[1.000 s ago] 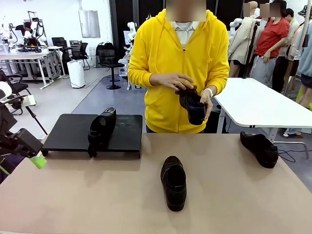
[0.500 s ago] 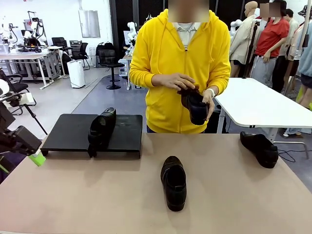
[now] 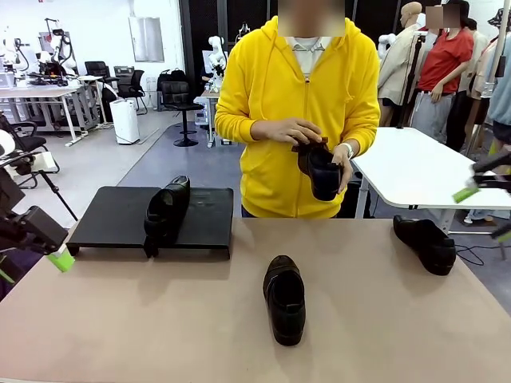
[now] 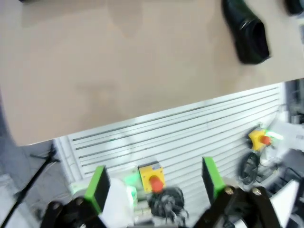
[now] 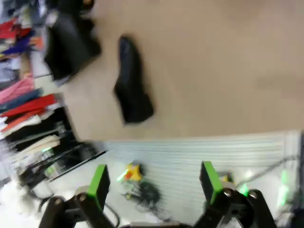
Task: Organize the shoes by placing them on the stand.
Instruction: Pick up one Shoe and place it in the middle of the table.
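Front view, stand [image 3: 112, 214]: a low black platform at the far left of the table [image 3: 160, 319].
Front view, shoe on the stand [image 3: 166, 211]: upright, at the stand's front edge.
Front view, centre shoe [image 3: 285, 299]: flat on the tabletop at mid-table, well apart from both grippers.
Front view, right-hand shoe [image 3: 425, 243]: on the table near its far right corner, below and just beside the right gripper [image 3: 485, 212].
Front view, held shoe [image 3: 322, 171]: gripped in the person's hands [image 3: 291, 132] at chest height, above the far edge.
Front view, left gripper [image 3: 57, 259]: at the left margin beside the table edge, near the stand's corner and touching nothing.
Left wrist view, left gripper [image 4: 154, 183]: green pads spread wide, nothing between them.
Left wrist view, far shoe [image 4: 246, 31]: on the beige top at upper right, well apart from the fingers.
Right wrist view, right gripper [image 5: 154, 183]: pads parted and empty, picture blurred.
Right wrist view, blurred shoe [image 5: 132, 88]: on the tabletop near its edge, up and left of the fingers, clear of them.
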Available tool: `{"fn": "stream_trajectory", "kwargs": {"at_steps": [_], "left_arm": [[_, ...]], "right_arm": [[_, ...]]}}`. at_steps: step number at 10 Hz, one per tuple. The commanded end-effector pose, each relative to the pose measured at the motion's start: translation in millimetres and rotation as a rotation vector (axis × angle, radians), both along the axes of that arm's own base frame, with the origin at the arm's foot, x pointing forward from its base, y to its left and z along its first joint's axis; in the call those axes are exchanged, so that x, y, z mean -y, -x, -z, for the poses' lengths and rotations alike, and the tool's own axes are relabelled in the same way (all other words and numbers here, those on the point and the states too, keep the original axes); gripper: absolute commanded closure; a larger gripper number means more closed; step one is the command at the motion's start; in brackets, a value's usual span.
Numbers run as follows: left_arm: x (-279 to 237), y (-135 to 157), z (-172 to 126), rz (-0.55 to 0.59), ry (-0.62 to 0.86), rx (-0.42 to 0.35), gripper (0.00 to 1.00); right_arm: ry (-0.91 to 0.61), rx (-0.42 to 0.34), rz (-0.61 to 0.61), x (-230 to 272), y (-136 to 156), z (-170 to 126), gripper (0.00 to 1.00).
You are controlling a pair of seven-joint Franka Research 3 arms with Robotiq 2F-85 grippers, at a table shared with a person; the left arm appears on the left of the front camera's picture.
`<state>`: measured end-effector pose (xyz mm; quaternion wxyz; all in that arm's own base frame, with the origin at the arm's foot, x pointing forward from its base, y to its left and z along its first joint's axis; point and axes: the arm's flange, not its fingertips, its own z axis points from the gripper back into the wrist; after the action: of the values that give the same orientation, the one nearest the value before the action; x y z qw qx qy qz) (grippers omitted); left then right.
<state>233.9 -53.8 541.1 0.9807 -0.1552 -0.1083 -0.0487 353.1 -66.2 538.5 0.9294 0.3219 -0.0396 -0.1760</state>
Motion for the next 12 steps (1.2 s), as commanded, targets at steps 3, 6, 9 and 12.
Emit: {"fn": "stream_trajectory", "kwargs": {"at_steps": [3,6,9,12], "left_arm": [[-2.8,-1.6,-0.6,0.013,0.01,0.009,0.0],[-2.8,-1.6,-0.6,0.013,0.01,0.009,0.0],[-2.8,-1.6,-0.6,0.013,0.01,0.009,0.0],[-2.8,-1.6,-0.6,0.013,0.01,0.009,0.0]], "right_arm": [[0.022,-0.019,-0.047,50.4,-66.6,13.9,0.0],[0.073,-0.014,-0.004,56.9,-90.1,39.7,0.0],[0.201,-0.111,-0.083,60.2,-154.9,47.2,0.0],[0.311,-0.289,-0.23,57.8,-221.5,59.4,0.0]]}}
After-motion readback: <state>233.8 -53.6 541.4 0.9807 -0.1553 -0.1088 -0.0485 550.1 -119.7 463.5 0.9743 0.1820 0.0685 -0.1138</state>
